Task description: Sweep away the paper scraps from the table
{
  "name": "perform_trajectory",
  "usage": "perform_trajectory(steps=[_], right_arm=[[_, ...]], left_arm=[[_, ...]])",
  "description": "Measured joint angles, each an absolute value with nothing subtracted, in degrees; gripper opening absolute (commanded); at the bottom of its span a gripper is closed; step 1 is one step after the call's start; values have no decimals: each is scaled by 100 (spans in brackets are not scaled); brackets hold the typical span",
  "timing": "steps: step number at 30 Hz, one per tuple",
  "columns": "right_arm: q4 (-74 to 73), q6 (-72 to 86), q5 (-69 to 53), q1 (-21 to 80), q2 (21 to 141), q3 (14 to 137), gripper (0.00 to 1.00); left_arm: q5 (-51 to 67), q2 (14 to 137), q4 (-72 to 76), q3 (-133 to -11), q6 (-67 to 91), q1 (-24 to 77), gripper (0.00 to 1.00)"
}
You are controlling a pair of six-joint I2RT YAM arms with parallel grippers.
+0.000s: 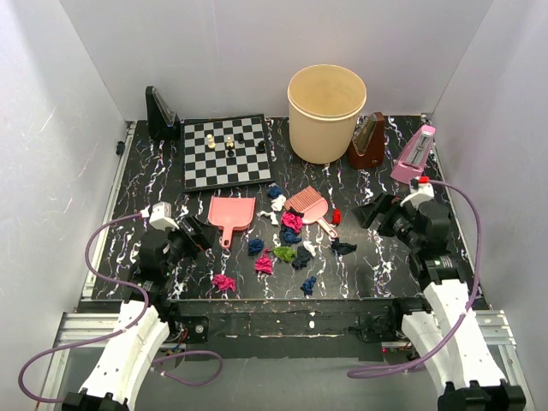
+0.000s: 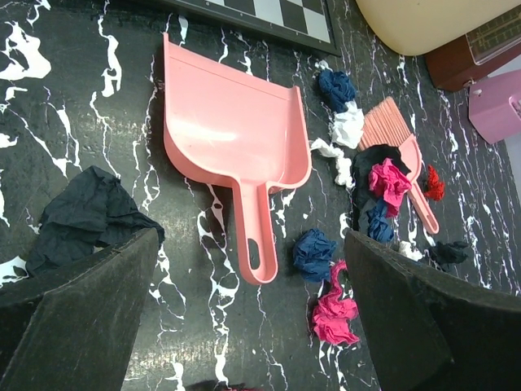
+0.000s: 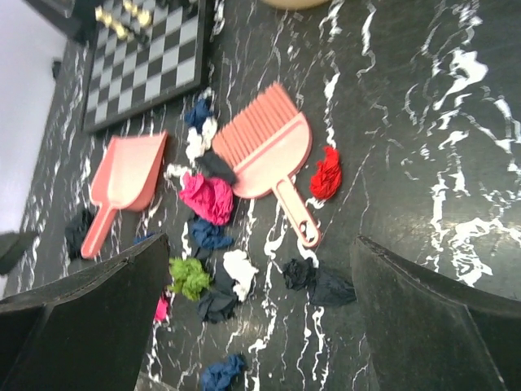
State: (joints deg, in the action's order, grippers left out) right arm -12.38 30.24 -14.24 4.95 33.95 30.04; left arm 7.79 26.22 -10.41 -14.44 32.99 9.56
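Observation:
Several paper scraps (image 1: 291,235) lie mid-table on the black marbled table (image 1: 385,261): magenta (image 1: 224,282), green (image 1: 283,253), red (image 1: 336,216), blue (image 1: 308,285). A pink dustpan (image 1: 231,212) and a pink brush (image 1: 310,208) lie flat among them. My left gripper (image 1: 197,233) is open and empty, just left of the dustpan handle (image 2: 254,244); a blue wad (image 2: 313,252) and a magenta wad (image 2: 334,314) lie by its right finger. My right gripper (image 1: 375,211) is open and empty, right of the brush (image 3: 264,147), over a dark wad (image 3: 313,281).
A chessboard (image 1: 226,151) with chess pieces lies at the back left, with a black stand (image 1: 160,114) by its back left corner. A cream tub (image 1: 326,111), a brown metronome (image 1: 368,141) and a pink metronome (image 1: 413,156) stand at the back right. White walls enclose the table.

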Motion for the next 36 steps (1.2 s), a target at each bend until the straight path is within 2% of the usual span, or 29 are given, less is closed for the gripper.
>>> perform_trajectory(steps=[5,11,13,15,19,24,31,33,36], right_arm=[[-1251,2386,-1393,1262,4289,3317,98],[-1341,1741,-790,2749,5913,4080,82],[-1343,1553,-534,3061,6495,4368,80],[-1358,1391,-274,3308,7048,4622,74],[-1457,1221,67,3378,7762,4917,61],[-1789,1201,469,3376,8672,5472,61],[-2051,1330,733,3376,9347,5614,64],[-2117,1376,790,3376,9483,5616,60],[-2147,1396,845,3374,9629,5636,46]], left_arm=[[819,2770,-1011,-1444,3299,956,98],[823,2716,-1004,-1444,3299,956,98],[823,2687,-1004,-1444,3297,956,98],[825,2672,-1002,-1444,3297,956,98],[827,2674,-1004,-1444,3297,956,98],[843,2681,-1002,-1444,3297,956,98],[851,2689,-1002,-1444,3297,956,98],[854,2692,-1002,-1444,3297,956,98],[858,2689,-1002,-1444,3297,956,98]])
